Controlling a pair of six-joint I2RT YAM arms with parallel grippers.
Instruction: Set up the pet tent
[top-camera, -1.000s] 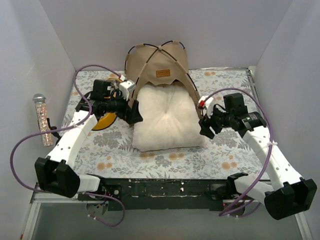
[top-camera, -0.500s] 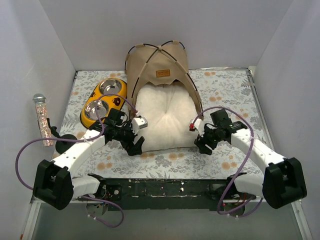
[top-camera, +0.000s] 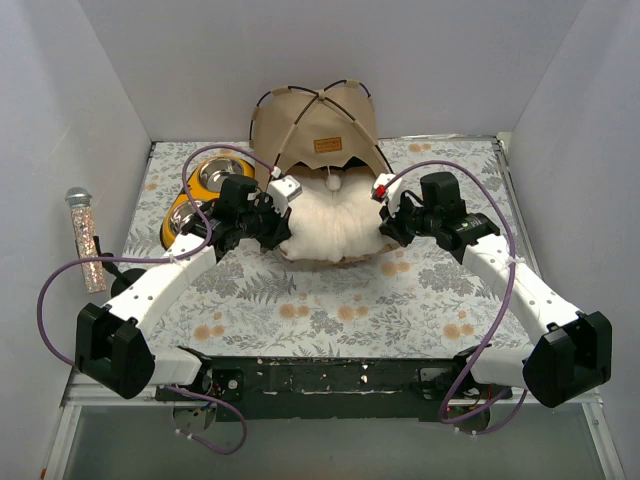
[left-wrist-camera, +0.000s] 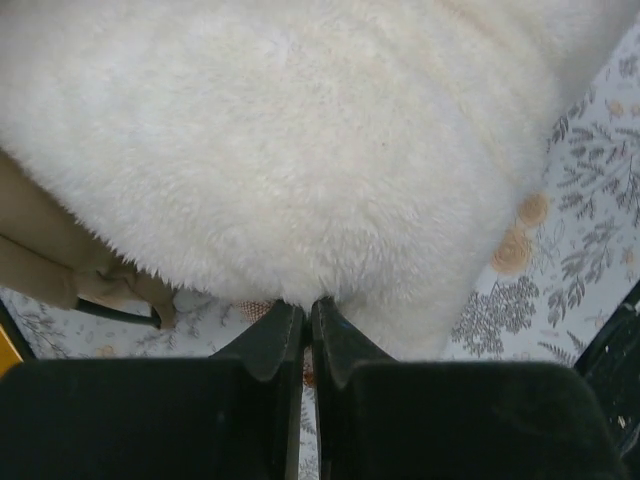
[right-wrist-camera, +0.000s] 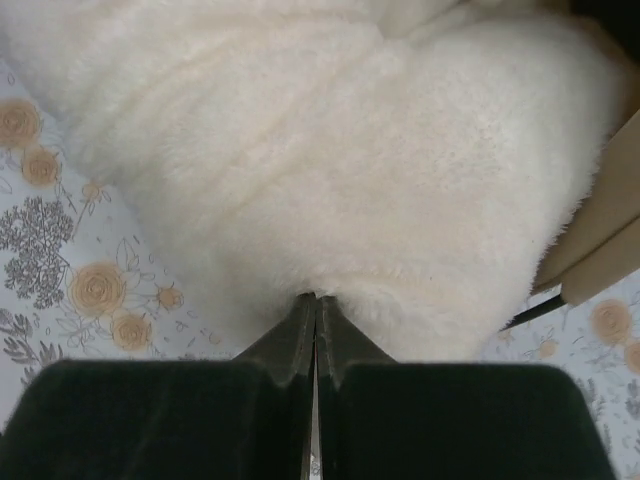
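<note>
L gripper (left-wrist-camera: 308, 306), R gripper (right-wrist-camera: 316, 299) closed — tips at cushion (top-camera: 330, 225) edges by tent (top-camera: 315, 115).

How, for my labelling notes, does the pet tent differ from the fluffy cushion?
The pet tent is smooth tan canvas crossed by thin poles; the cushion is white and fluffy. The tent stands domed at the back of the table; the cushion lies low, bunched in its doorway. The tent bears a brown label; the cushion shows none. Both are pale fabric.
</note>
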